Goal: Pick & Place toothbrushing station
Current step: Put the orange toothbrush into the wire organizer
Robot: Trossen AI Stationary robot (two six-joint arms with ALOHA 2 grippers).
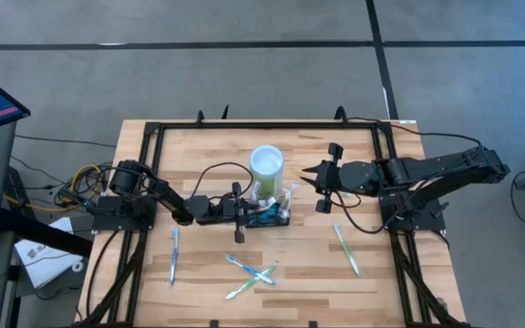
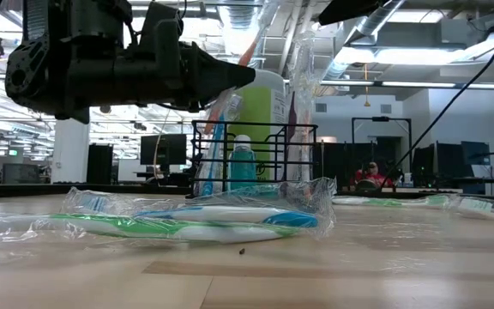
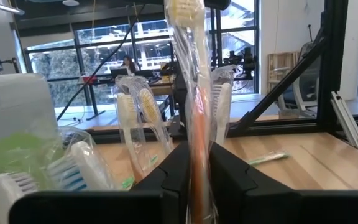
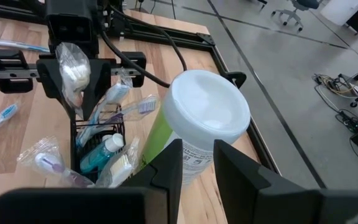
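Placing step: the left gripper [image 3: 194,177] fingers pinch a wrapped orange toothbrush [image 3: 194,112] upright over the caddy [image 4: 95,146]; next, lower and release; right gripper [image 1: 322,187] waits, fingers parted

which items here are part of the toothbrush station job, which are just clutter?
In the job:
- black wire caddy
- wrapped orange toothbrush between the left pincer fingers, over the caddy
- wrapped brushes standing in the caddy

Lying about:
- loose toothbrushes on the table
- green cup behind the caddy
- right pincer, idle beside the cup
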